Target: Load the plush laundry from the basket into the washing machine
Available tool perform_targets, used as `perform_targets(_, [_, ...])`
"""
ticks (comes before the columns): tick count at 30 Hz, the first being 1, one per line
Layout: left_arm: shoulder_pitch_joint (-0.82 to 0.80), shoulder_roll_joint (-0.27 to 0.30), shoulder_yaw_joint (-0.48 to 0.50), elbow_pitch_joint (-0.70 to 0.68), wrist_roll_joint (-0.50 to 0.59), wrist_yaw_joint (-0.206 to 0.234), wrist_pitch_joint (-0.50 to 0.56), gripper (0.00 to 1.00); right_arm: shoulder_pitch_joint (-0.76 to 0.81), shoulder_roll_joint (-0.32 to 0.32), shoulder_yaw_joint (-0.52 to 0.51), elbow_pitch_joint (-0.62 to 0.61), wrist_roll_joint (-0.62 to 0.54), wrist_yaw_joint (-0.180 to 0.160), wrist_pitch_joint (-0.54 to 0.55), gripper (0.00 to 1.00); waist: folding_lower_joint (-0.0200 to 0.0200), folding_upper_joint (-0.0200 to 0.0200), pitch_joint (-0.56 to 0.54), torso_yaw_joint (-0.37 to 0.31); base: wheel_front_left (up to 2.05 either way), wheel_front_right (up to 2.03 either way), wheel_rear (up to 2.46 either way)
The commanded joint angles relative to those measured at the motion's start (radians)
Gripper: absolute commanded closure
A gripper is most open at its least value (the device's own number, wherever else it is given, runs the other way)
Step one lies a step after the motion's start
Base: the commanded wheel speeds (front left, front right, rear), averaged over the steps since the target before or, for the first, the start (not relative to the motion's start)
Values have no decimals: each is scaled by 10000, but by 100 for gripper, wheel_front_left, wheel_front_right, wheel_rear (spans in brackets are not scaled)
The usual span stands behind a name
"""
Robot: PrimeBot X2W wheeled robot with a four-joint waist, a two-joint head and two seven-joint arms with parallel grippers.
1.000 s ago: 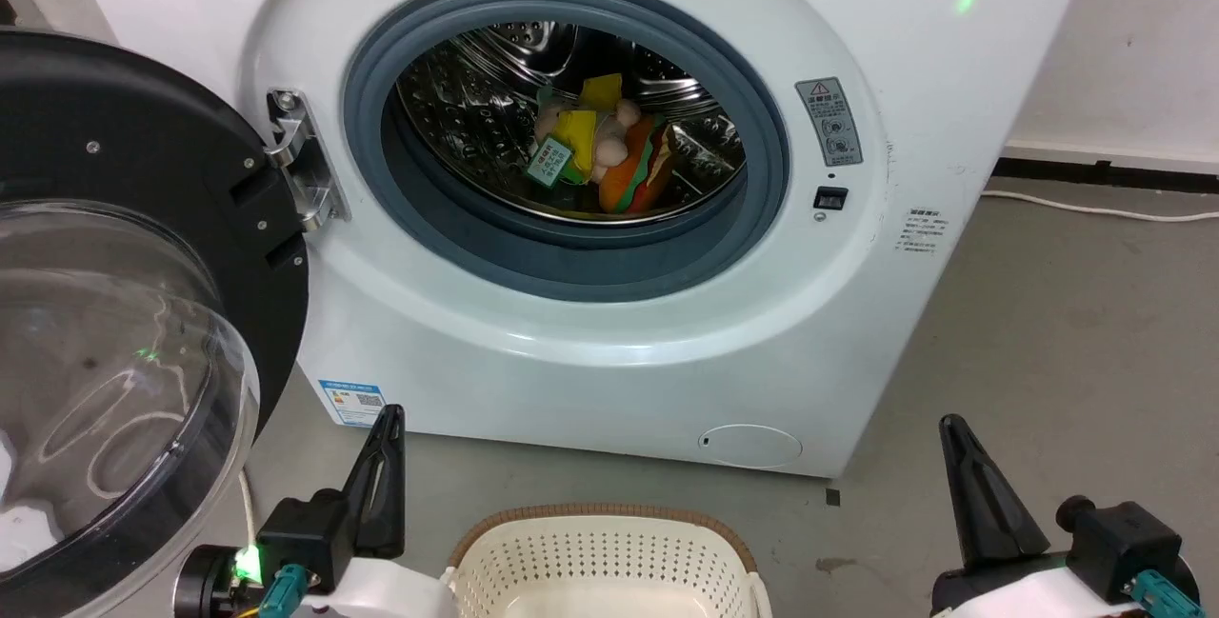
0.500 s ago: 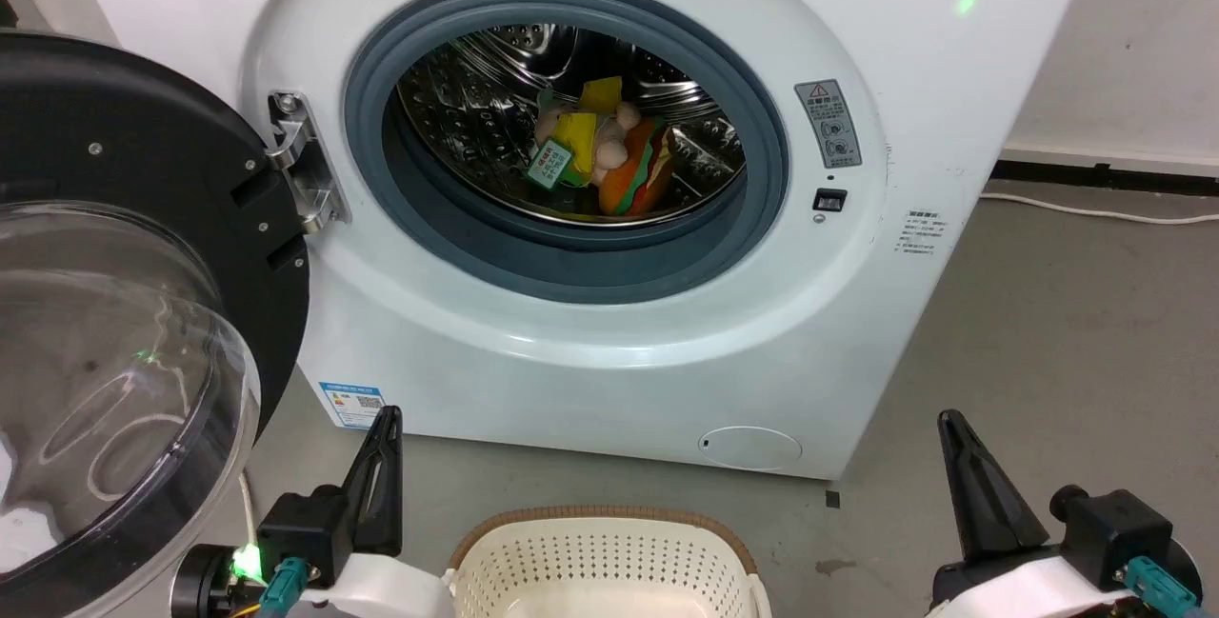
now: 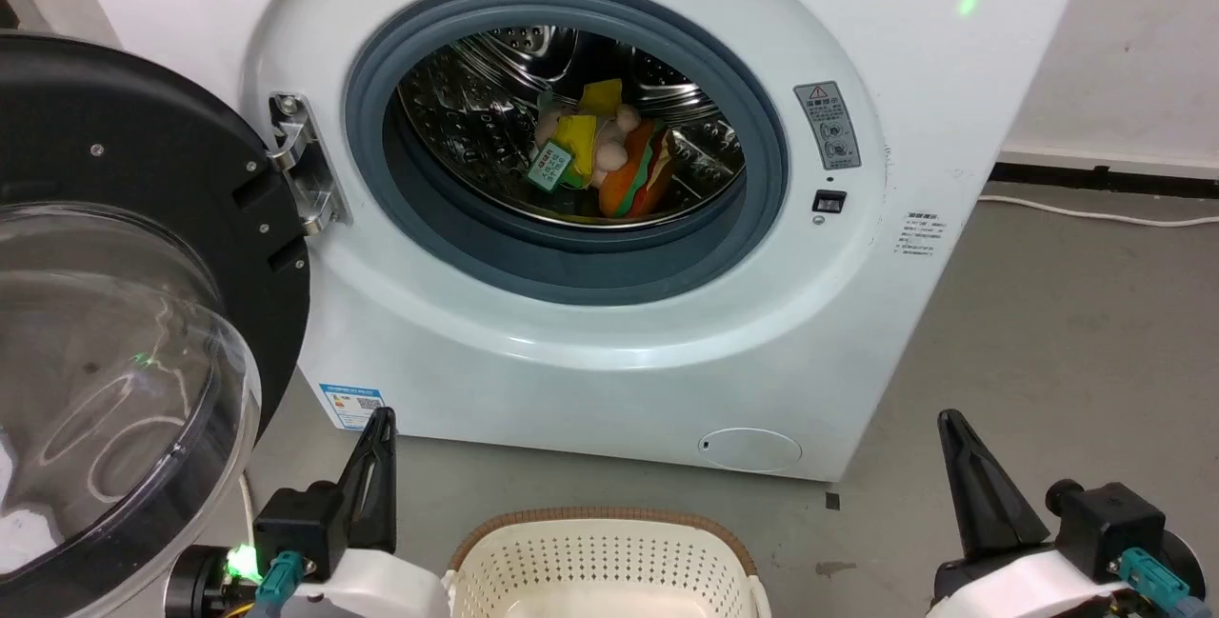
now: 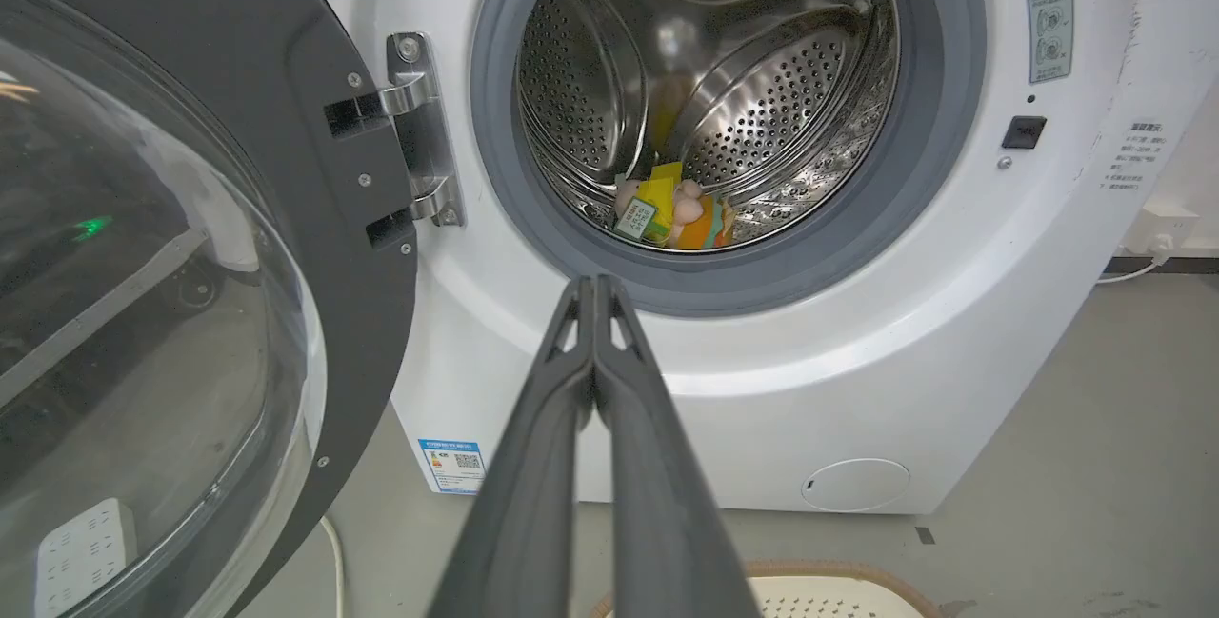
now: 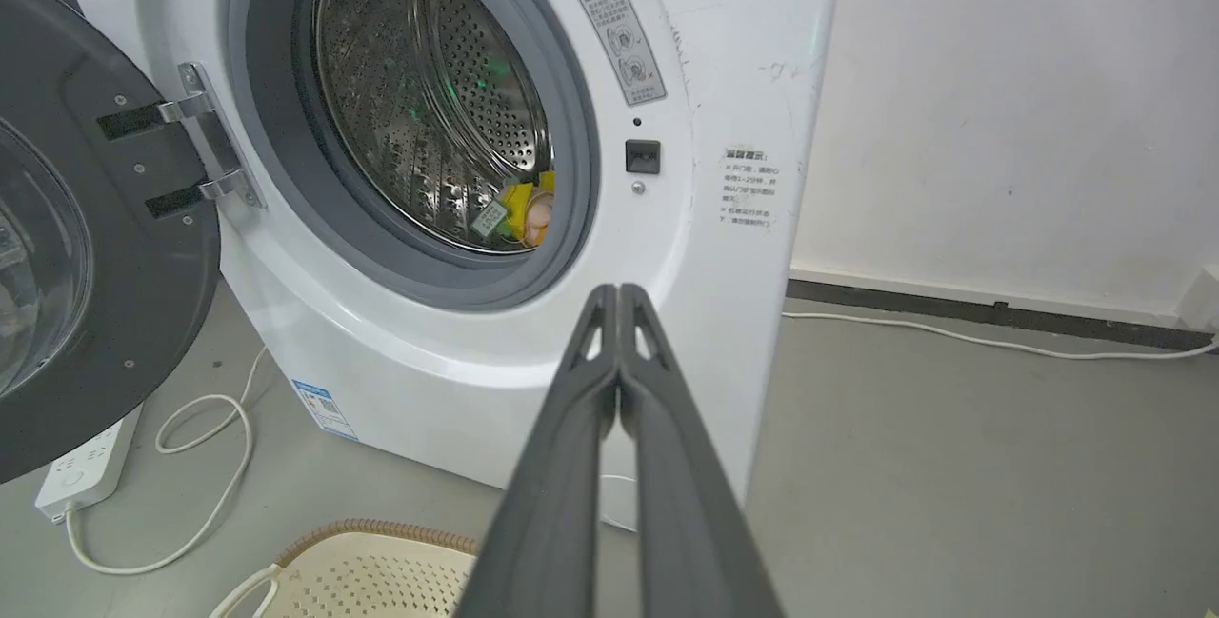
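The plush laundry (image 3: pixel 609 161) lies inside the steel drum of the washing machine (image 3: pixel 590 342), orange burger, pink figure, yellow cloth and green-white tag together; it also shows as plush laundry (image 4: pixel 671 213) and plush laundry (image 5: pixel 529 209). The machine's black-framed domed door (image 3: pixel 124 313) stands wide open at the left. The cream basket (image 3: pixel 605 566) sits on the floor below the drum, its visible part empty. My left gripper (image 3: pixel 381 420) is shut beside the basket's left, fingers pressed together in its wrist view (image 4: pixel 593 287). My right gripper (image 3: pixel 948 423) is shut to the basket's right, holding nothing (image 5: pixel 619 294).
Grey floor (image 3: pixel 1067 332) spreads right of the machine, with a white cable (image 5: pixel 952 337) along the wall. A white power strip (image 5: pixel 81 466) and looped cord (image 5: pixel 205 466) lie under the open door. The door (image 4: pixel 171 266) blocks the left side.
The whole head view has crept down slightly, so the camera moved. Both grippers stay shut at the bottom corners; the plush laundry rests unmoved in the drum.
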Motion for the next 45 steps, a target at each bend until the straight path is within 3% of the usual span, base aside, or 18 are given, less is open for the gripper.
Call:
perform_targets(1, [-107, -38, 59, -59, 78, -29, 83, 100, -175, -3, -33, 33, -125, -4, 65, 100, 0, 0, -6, 0, 0, 0, 0])
perform_targets(45, [-183, -241, 535, -171, 467, -143, 1004, 100, -451, -4, -216, 58, -977, -7, 988, 100, -1, 0, -119, -7, 0, 0, 0])
